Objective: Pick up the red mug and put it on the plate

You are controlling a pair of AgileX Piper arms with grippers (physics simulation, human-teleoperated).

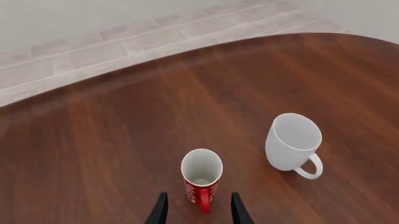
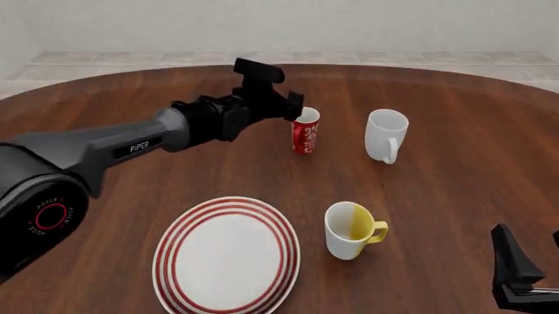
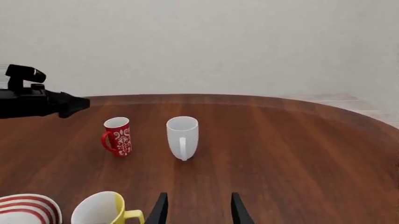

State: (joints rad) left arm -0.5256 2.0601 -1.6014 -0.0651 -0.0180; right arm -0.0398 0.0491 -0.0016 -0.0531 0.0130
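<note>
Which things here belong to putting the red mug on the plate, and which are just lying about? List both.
Belongs to the job:
- red mug
- plate
- left gripper, jaws open, lined up on the red mug

Just lying about:
- white mug
- white-and-yellow mug
- right gripper, jaws open, idle

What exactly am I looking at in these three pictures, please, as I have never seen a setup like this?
These are simulator renders of two robot arms at a round brown wooden table. One picture looks down from behind the arms; the other two come from cameras behind each gripper. On the table stand a tall red floral mug, a plain white mug, a white-and-yellow mug and a large white red-ringed plate. The left gripper is open, aimed at the red mug's handle. The right gripper is open too. Nothing is held.
</note>
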